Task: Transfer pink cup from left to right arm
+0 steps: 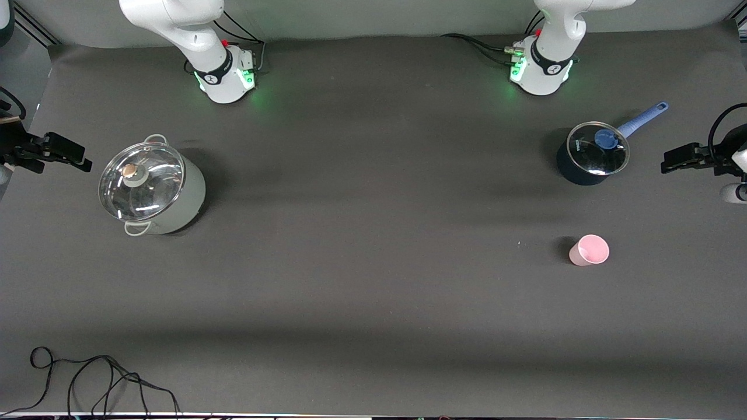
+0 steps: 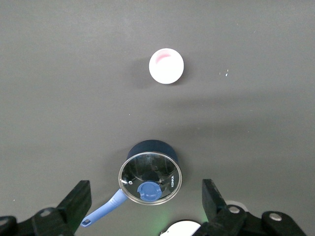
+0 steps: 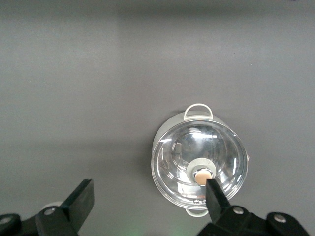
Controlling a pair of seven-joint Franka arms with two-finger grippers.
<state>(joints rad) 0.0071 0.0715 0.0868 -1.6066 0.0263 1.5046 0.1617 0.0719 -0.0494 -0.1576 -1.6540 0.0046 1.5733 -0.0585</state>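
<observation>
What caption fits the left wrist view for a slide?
Open left hand high over the lidded blue saucepan; the pink cup stands upright on the dark table, untouched.

Pale pink cup [image 1: 589, 250]; dark navy saucepan [image 1: 590, 154] with lighter blue handle and lid knob; pale grey-green pot [image 1: 153, 188] with clear glass lid; plain dark grey table [image 1: 373, 291].

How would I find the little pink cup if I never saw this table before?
Look toward the left arm's end of the dark table and find the dark blue saucepan with the glass lid and long blue handle. The pink cup stands alone, nearer the front camera. It is pale pink, tiny, open-topped, with no lid or handle.
</observation>
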